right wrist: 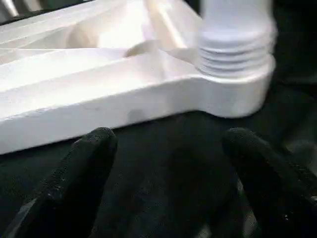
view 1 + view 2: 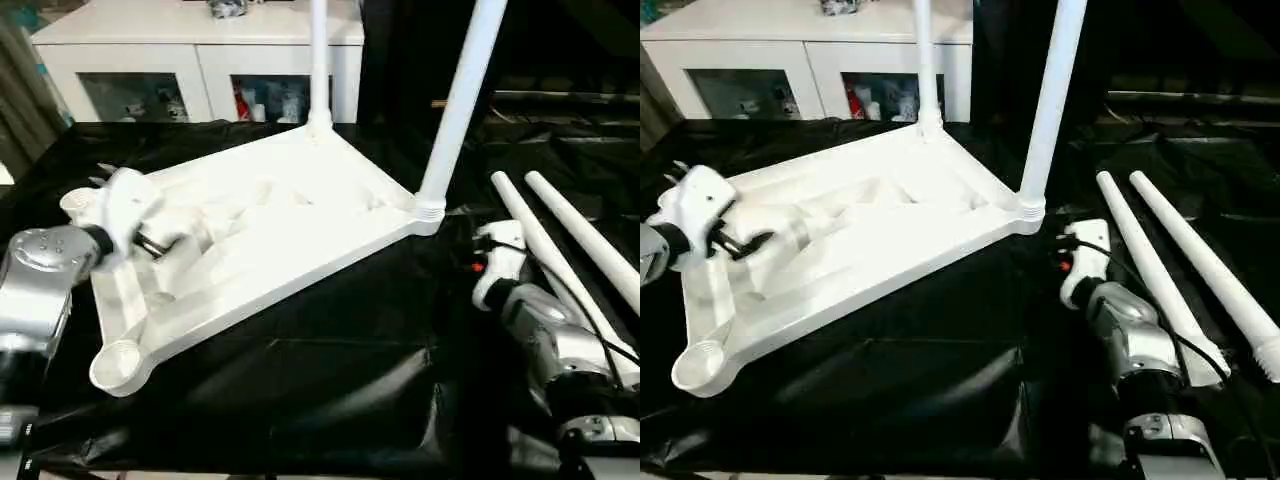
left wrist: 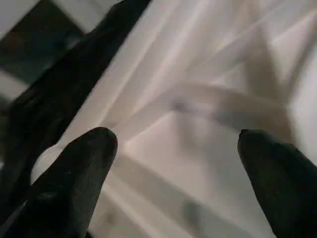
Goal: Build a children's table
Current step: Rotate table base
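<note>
The children's table's white tabletop [image 2: 290,230] lies upside down on the black cloth, ribbed underside up. One white leg [image 2: 318,60] stands upright in the far corner socket and another [image 2: 460,100] in the right corner socket. The near left socket [image 2: 118,365] holds nothing. Two loose legs [image 2: 545,250] [image 2: 590,235] lie side by side on the right. My left gripper [image 3: 178,148] hovers open over the ribs near the tabletop's left end. My right gripper [image 1: 168,144] is open just above the cloth, close in front of the right corner socket [image 1: 233,74], holding nothing.
A white cabinet [image 2: 200,50] with glass doors stands behind the work table. The black cloth [image 2: 330,400] lies in folds between the tabletop and the near edge. A cable runs along my right forearm [image 2: 1140,350] beside the loose legs.
</note>
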